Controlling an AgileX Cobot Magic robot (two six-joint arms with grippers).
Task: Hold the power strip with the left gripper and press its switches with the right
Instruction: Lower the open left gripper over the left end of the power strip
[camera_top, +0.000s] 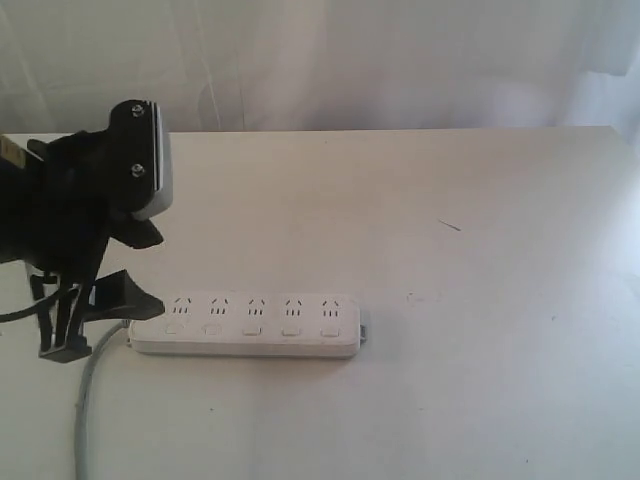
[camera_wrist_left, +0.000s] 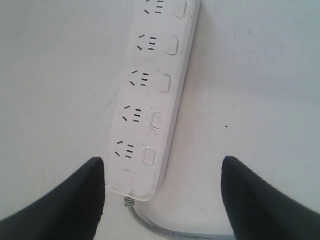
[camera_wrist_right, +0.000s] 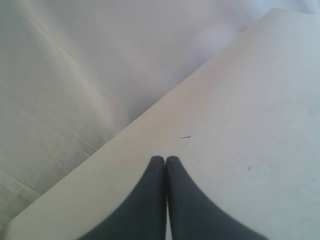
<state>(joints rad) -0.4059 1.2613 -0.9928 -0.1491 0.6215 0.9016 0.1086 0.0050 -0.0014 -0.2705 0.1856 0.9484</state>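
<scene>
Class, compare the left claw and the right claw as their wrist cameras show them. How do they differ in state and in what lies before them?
The left claw is open, fingers wide apart; the right claw is shut, tips touching. The left claw frames the cord end of the power strip; the right claw has only table beneath it. Both have black tapered fingers.

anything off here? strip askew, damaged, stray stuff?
Nothing stands out. The power strip lies flat and intact on the table, with its grey cord trailing off one end. The left gripper is open, its fingers either side of that end. Only blemishes: a few small dark marks and a thin scratch on the table.
</scene>
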